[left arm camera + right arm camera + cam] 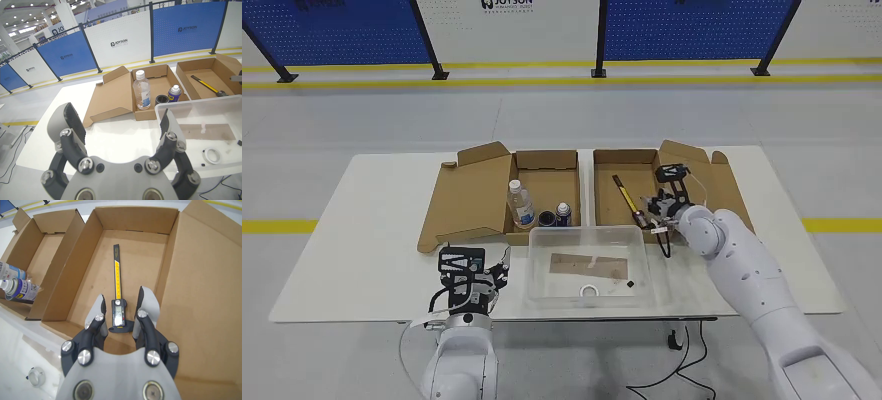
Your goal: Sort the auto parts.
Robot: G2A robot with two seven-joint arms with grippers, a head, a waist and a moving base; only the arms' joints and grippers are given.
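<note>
Sorting looks well advanced, judging by how the parts lie. On the left, the left gripper (pixel 117 108) hangs over the white table (pixel 362 250) near its front edge, just beside the bin's left wall. Its jaws are spread wide with nothing between them.

Beyond it, the left brown cardboard box (pixel 542 158) holds three things at its near end:
- a clear plastic bottle with a white cap (pixel 141 92), standing upright
- a short black cylindrical sleeve (pixel 162 99)
- a blue spray can with a white nozzle (pixel 174 93), also upright

The clear plastic bin (pixel 582 232) sits in front of the two boxes, at the middle of the table. In it lie a small silver metal ring (pixel 212 155) and a few tiny black pieces (pixel 239 143). What those pieces are is too small to tell. These seem to be what is left to sort.

To the right, the second brown cardboard box (pixel 136 219) holds one item, a digital caliper with a yellow scale and black head (pixel 118 294), lying flat on the box floor. The right gripper (pixel 122 292) hovers above the caliper's display head. Its jaws are parted to either side of the head and grip nothing.

I judge four items placed, with the ring and the black bits remaining in the bin. Neither gripper is over them yet.
</note>
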